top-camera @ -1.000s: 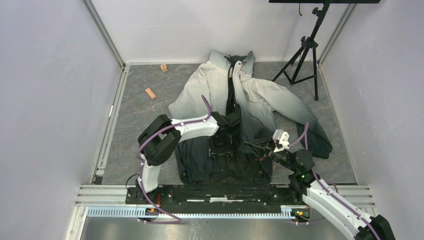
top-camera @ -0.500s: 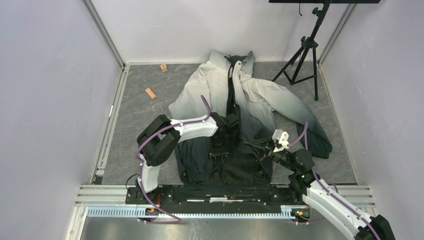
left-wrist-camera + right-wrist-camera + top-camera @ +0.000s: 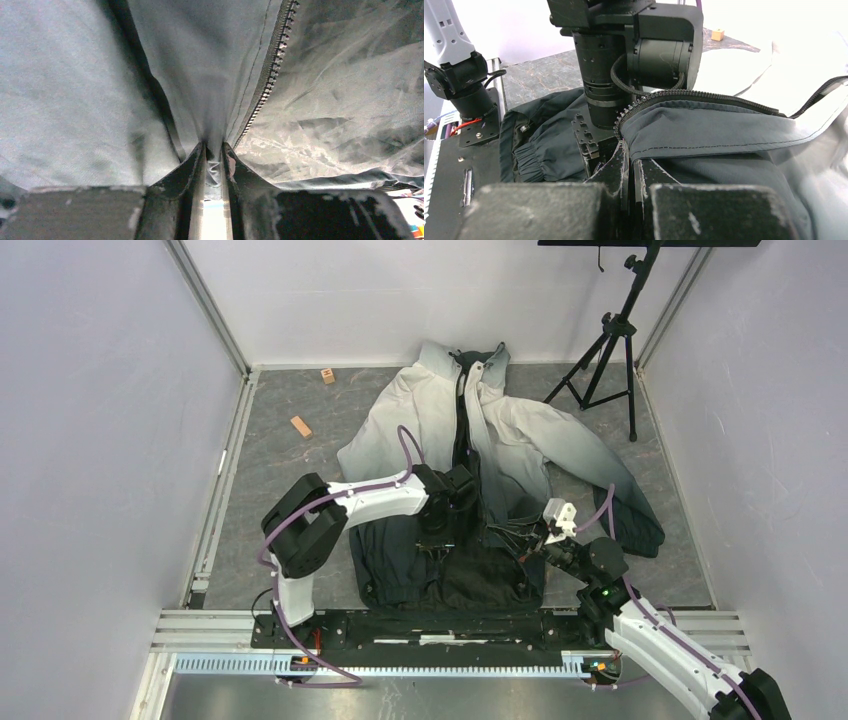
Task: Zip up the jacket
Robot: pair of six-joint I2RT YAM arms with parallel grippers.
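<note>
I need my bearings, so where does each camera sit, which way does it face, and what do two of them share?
Top external: above and behind the bases, looking down on the jacket; left gripper and right gripper show.
Left wrist: on the left gripper, facing jacket fabric pinched between its fingers.
Right wrist: on the right gripper, low, facing the left gripper; its own fingers clamp fabric.
Shared: both wrist views show zipper teeth.

The jacket [image 3: 420, 420] lies front-up on the desk [image 3: 280, 470], collar far, hem near, fading from pale grey to black. Its centre zipper [image 3: 270, 80] is open.
</note>
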